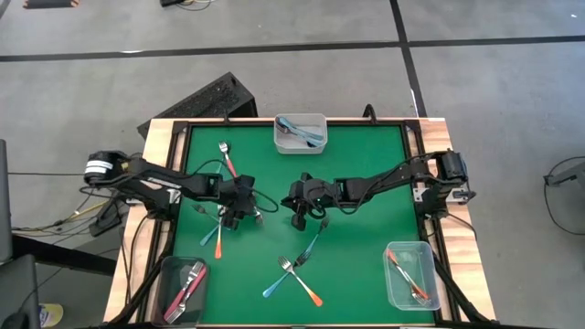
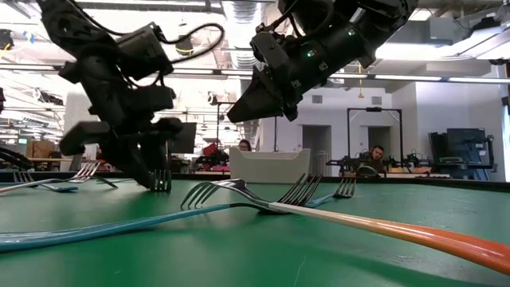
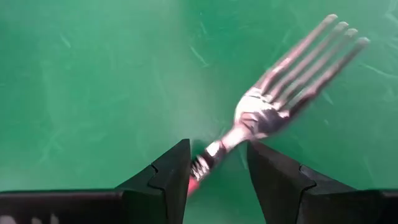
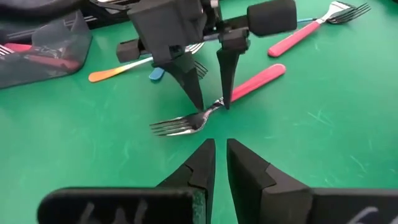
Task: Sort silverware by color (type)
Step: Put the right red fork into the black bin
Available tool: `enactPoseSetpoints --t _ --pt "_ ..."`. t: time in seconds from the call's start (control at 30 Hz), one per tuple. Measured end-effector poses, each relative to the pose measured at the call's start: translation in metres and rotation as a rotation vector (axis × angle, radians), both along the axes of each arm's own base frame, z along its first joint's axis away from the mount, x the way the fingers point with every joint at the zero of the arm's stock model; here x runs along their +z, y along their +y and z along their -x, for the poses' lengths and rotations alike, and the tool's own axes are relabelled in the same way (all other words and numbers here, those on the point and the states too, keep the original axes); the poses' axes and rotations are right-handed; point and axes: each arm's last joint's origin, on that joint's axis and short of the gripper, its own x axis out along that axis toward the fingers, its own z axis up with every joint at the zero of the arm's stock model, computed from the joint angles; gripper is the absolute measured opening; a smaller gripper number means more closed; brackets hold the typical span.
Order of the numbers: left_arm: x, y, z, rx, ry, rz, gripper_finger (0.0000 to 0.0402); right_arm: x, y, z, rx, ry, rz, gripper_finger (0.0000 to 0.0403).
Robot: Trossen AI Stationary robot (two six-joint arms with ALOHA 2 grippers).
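A fork with a pink-red handle lies flat on the green table; its silver head shows in the left wrist view. My left gripper is open and points down. Its fingers stand on either side of the fork's neck, with the tips near the table. My right gripper is slightly open and empty. It hovers above the table's middle, a little to the right of the left gripper. Other forks lie loose on the table.
A clear bin with blue forks stands at the far edge. One with pink forks stands near left, and one with orange forks near right. Loose forks lie by the left gripper, at far left and crossed near the front.
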Motion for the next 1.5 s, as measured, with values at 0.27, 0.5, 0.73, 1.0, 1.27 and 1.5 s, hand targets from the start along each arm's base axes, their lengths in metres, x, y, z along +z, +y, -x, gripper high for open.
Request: enactPoseSetpoints --t 0.27,0.5,0.73,1.0,1.27,1.5 --pt "0.0 0.002 -0.02 -0.001 0.059 -0.014 0.0123 -0.001 0.001 0.0 0.023 0.007 -0.012 0.0068" --pt "0.006 0.003 -0.023 -0.014 0.089 -0.016 0.0028 -0.002 0.005 0.001 0.034 0.019 -0.013 0.0068" --pt "0.008 0.005 -0.026 0.098 0.052 -0.006 0.0017 -0.002 0.009 0.001 0.046 0.019 -0.013 0.0068" --pt "0.051 0.005 -0.034 0.407 0.055 0.021 0.0009 -0.002 0.007 0.001 0.024 0.018 -0.037 0.0068" --pt "0.117 -0.024 -0.019 0.62 -0.039 0.127 0.0 -0.002 -0.003 0.001 -0.017 0.015 -0.044 0.0068" --pt "0.112 -0.032 -0.001 0.599 -0.07 0.099 0.0011 -0.001 -0.002 0.001 -0.012 0.012 -0.04 0.0068"
